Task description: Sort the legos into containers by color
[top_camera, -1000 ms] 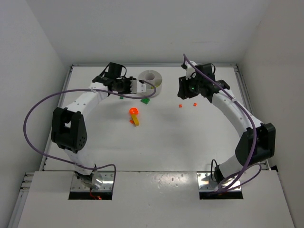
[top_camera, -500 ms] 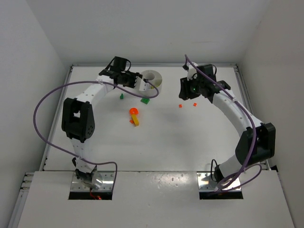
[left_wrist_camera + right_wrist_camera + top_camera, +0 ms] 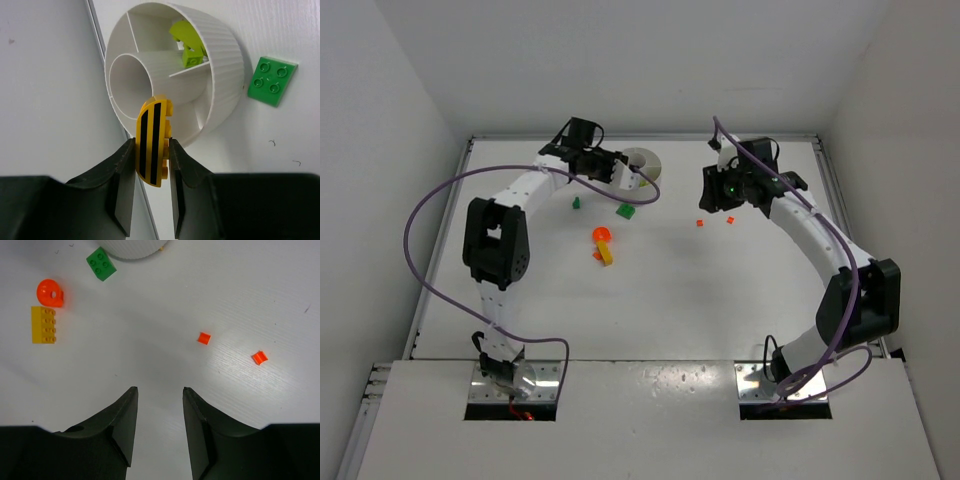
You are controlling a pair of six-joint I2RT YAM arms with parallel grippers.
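My left gripper (image 3: 152, 150) is shut on a yellow curved lego with black stripes (image 3: 153, 140), held edge-on just over the near rim of the round white dish (image 3: 225, 65). Lime legos (image 3: 187, 45) lie in one far wedge of the dish. In the top view the left gripper (image 3: 628, 176) is at the dish's (image 3: 651, 160) left side. My right gripper (image 3: 160, 390) is open and empty above bare table, with two orange-red bits (image 3: 203, 338) (image 3: 259, 358) ahead to its right. In the top view it (image 3: 712, 195) is right of the dish.
A green square plate (image 3: 270, 81) lies beside the dish, also in the right wrist view (image 3: 101, 263). An orange-red round piece (image 3: 50, 292) and a yellow brick (image 3: 43, 324) lie together on the table (image 3: 602, 235). A small green bit (image 3: 576, 204) lies left of them.
My left arm has swung right and further back, bringing its gripper with the yellow striped lego up to the dish. The right arm has barely moved.
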